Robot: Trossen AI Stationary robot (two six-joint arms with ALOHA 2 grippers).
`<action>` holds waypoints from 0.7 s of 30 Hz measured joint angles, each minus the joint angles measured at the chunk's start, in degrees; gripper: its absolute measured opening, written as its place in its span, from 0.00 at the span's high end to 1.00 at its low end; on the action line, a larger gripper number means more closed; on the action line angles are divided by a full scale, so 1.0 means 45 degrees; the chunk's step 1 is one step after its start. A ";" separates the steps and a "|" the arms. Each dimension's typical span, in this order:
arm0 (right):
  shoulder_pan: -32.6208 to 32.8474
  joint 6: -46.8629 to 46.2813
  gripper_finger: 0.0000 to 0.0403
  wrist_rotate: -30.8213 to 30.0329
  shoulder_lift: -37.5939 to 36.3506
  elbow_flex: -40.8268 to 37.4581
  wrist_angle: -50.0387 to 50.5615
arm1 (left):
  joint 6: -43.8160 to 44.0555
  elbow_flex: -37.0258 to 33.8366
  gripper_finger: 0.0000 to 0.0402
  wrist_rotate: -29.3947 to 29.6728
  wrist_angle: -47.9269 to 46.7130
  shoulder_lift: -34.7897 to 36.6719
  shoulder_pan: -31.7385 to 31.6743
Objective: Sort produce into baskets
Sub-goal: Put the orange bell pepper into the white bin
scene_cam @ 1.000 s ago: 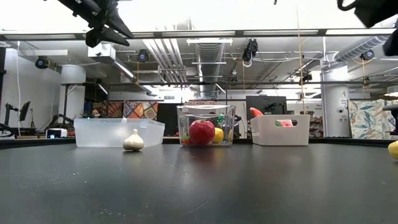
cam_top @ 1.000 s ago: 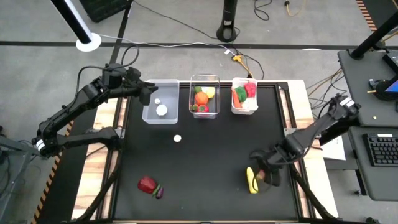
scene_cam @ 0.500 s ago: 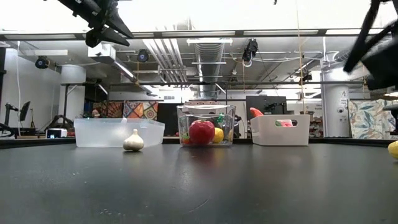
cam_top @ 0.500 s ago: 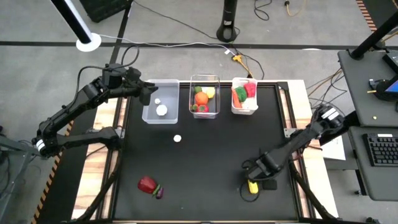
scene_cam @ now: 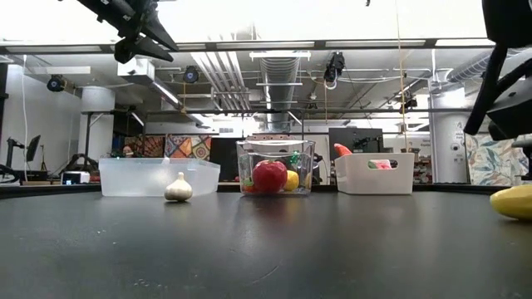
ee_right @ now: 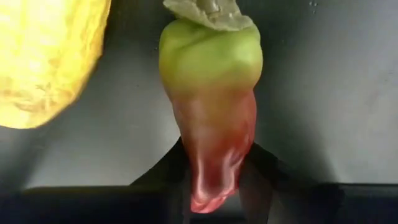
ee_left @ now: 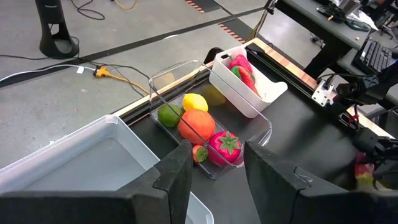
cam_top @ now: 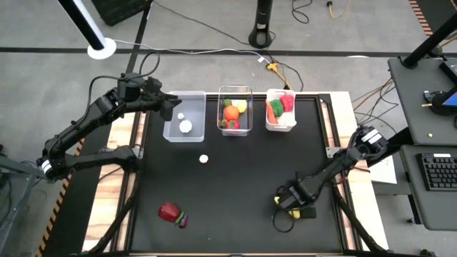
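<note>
Right gripper (cam_top: 291,205) is down low at the near-right part of the black table (cam_top: 235,178); in right wrist view its two fingers (ee_right: 168,177) sit either side of the red tip of a green-to-red pepper (ee_right: 211,93), seem to touch it, but can't tell if they actually grip; a yellow corn piece (ee_right: 46,59) lies just beside the pepper, seen at the far right edge in low view (scene_cam: 514,202). Left gripper (cam_top: 169,106) hangs over the far-left clear bin (cam_top: 184,116), fingers (ee_left: 177,177) apart w/ nothing btwn them; that bin holds two white pieces. Middle clear bin (cam_top: 235,111) holds an orange (cam_top: 230,112), lemon, lime, strawberry; white bin (cam_top: 280,110) at right holds red & green items. On the table, apart from the bins: a white garlic (cam_top: 203,159) near the left bin; a red pepper (cam_top: 168,211) w/ a small purple piece (cam_top: 182,221) touching it at near left.
</note>
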State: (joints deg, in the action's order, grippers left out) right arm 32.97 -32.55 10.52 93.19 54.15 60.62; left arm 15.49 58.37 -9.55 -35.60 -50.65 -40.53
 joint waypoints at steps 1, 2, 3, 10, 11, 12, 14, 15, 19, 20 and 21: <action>-0.0002 -0.0137 0.80 0.0025 -0.0030 0.0000 -0.0005 | 0.0000 0.0000 0.68 0.0000 0.0001 0.0000 0.0000; -0.0018 -0.0222 0.80 0.0081 -0.0085 0.0000 0.0036 | 0.0000 0.0000 0.68 0.0001 0.0001 0.0000 0.0000; -0.0019 -0.0391 0.80 0.0101 -0.0164 0.0000 0.0146 | 0.0000 0.0000 0.68 -0.0002 0.0001 0.0000 0.0000; -0.0329 -0.1821 0.80 -0.0155 -0.1440 0.0644 0.2391 | 0.0000 0.0000 0.68 -0.0004 0.0001 0.0000 0.0000; -0.0476 -0.1910 0.80 -0.0335 -0.1700 0.0815 0.2602 | 0.0000 0.0000 0.68 -0.0005 0.0000 0.0000 0.0000; -0.0693 -0.2041 0.80 -0.0604 -0.1976 0.0978 0.2667 | 0.0000 0.0000 0.68 -0.0007 0.0001 0.0000 0.0000; -0.1277 -0.2379 0.80 -0.1474 -0.2558 0.1308 0.2634 | 0.0006 0.0000 0.68 -0.0008 0.0001 0.0000 0.0001; -0.1678 -0.2515 0.80 -0.1994 -0.2838 0.1505 0.2598 | 0.0019 0.0000 0.68 -0.0008 0.0001 0.0000 0.0019; -0.3516 -0.2482 0.80 -0.4296 -0.3797 0.2324 0.1888 | 0.0159 0.0000 0.68 -0.0009 0.0001 0.0000 0.0184; -0.3972 -0.2393 0.80 -0.4955 -0.4024 0.2491 0.1584 | 0.0239 0.0000 0.68 -0.0008 0.0001 0.0000 0.0244; -0.4437 -0.2215 0.80 -0.5669 -0.4284 0.2630 0.1201 | 0.0301 0.0000 0.68 -0.0008 0.0001 0.0000 0.0306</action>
State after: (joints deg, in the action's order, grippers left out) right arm 13.01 -42.52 -14.99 73.91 65.99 66.03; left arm 16.84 58.37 -9.58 -35.59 -50.65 -39.16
